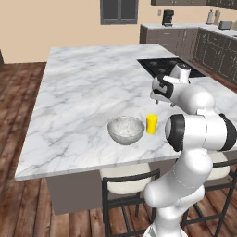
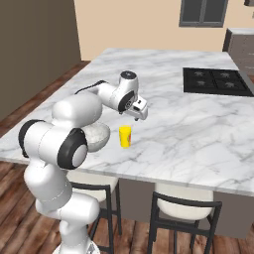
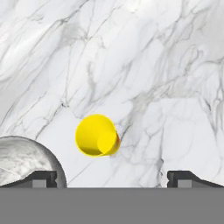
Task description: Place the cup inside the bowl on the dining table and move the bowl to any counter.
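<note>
End effector [image 3: 112,177] wide open, empty

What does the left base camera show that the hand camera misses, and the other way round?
Left base view alone: the robot's white arm, the black cooktop, stools under the dining table, and the wall cabinets behind.

Hand view alone: a look down into the cup, which is empty inside, between the open gripper's fingertips.

Both: the yellow cup standing upright beside the bowl on the marble top, apart from it, not yet inside.
</note>
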